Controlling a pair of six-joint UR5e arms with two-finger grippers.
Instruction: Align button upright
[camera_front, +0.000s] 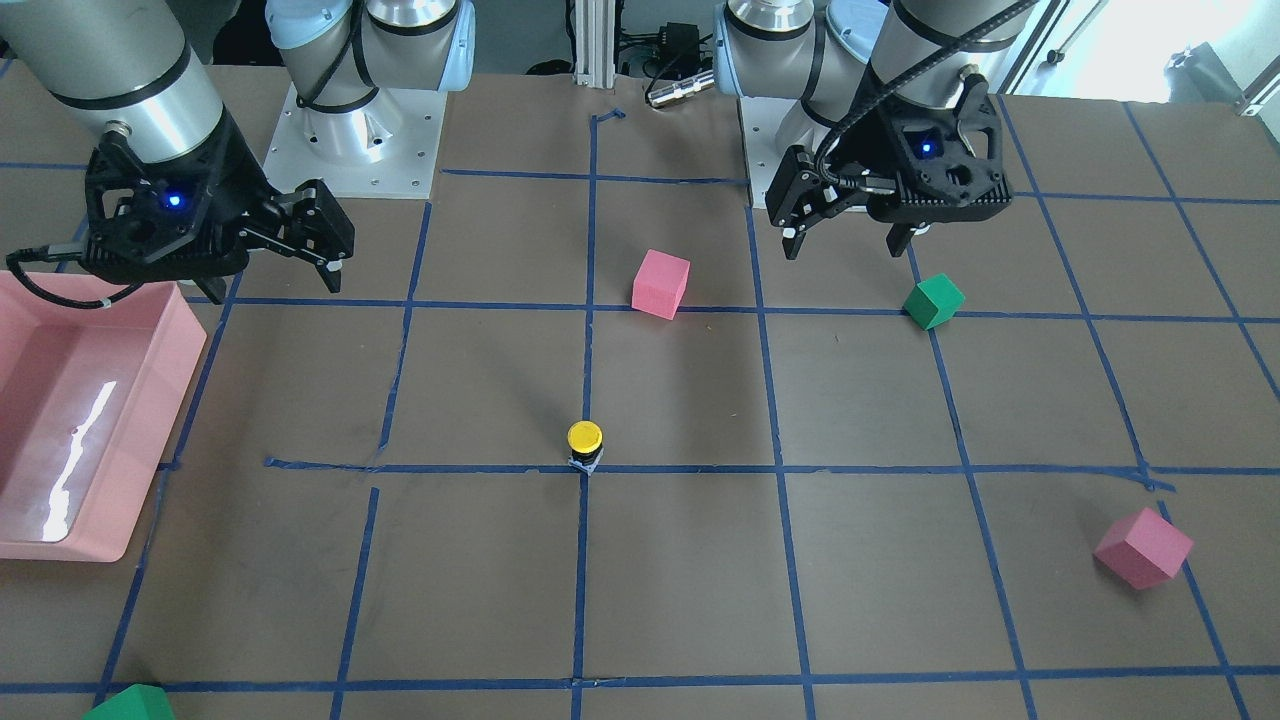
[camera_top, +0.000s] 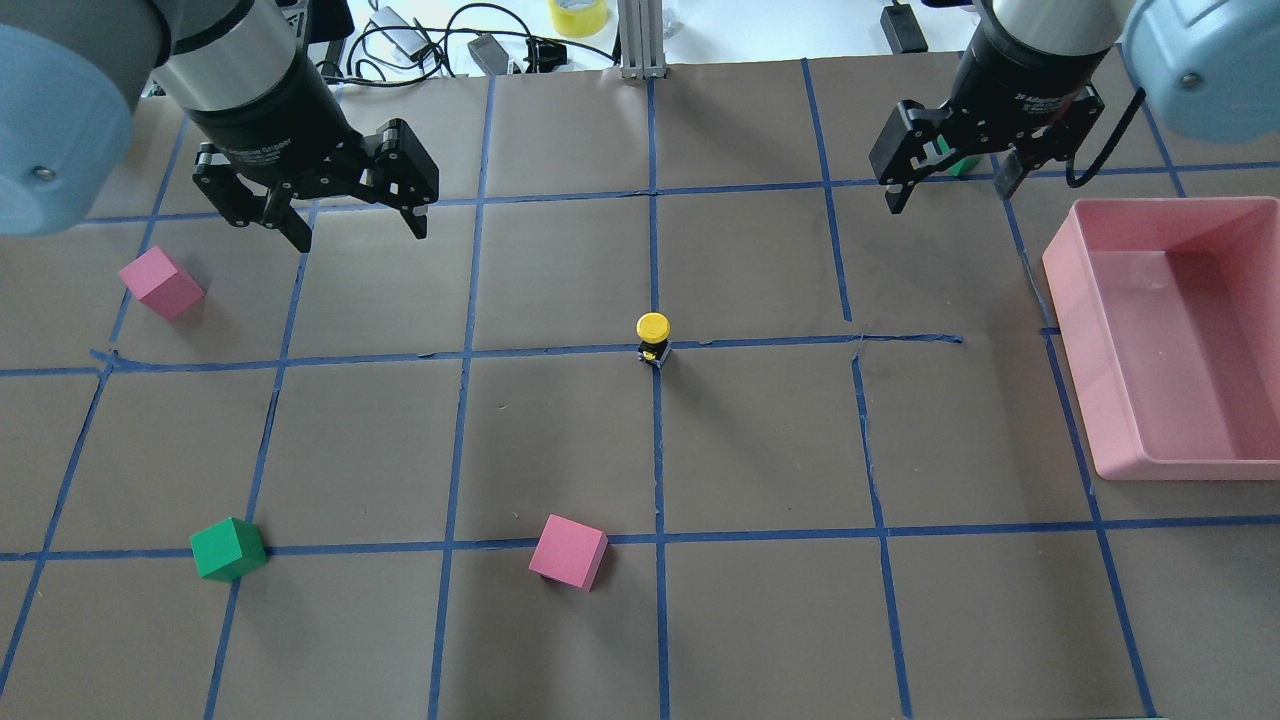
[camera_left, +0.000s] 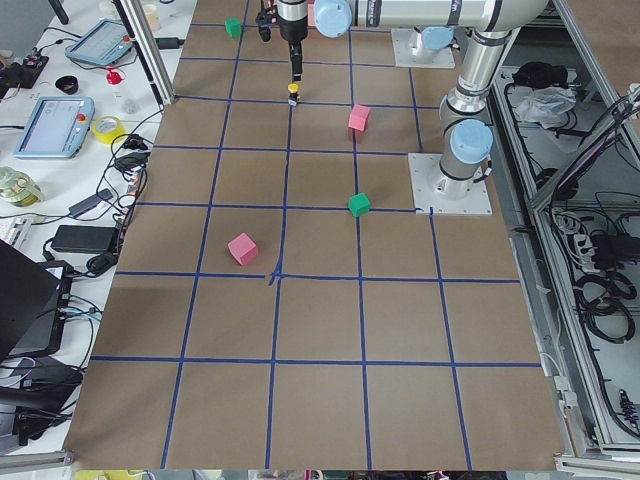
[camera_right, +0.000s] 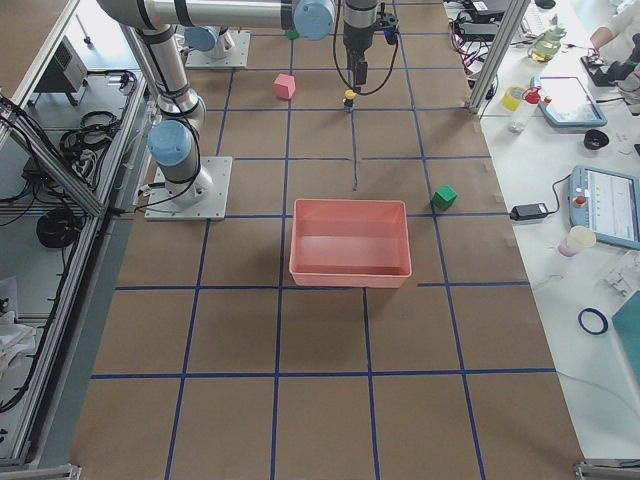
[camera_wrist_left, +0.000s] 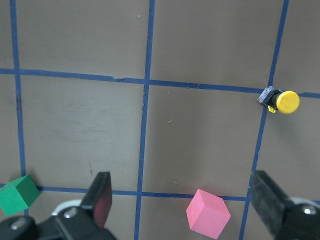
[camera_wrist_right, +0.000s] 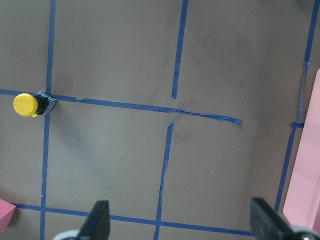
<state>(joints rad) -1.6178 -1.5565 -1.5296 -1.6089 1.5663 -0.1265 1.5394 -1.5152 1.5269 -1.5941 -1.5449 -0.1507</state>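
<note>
My left end effector (camera_top: 358, 222) hangs wide open and empty above the desk (camera_top: 560, 440). The right end effector (camera_top: 948, 195) is the same, spread with nothing in it. The button (camera_top: 653, 338) stands cap-up on a tape crossing mid-desk, well apart from both. I judge it already upright, so the hazard is a needless approach: a finger clipping that narrow, top-heavy body would tip it.
</note>
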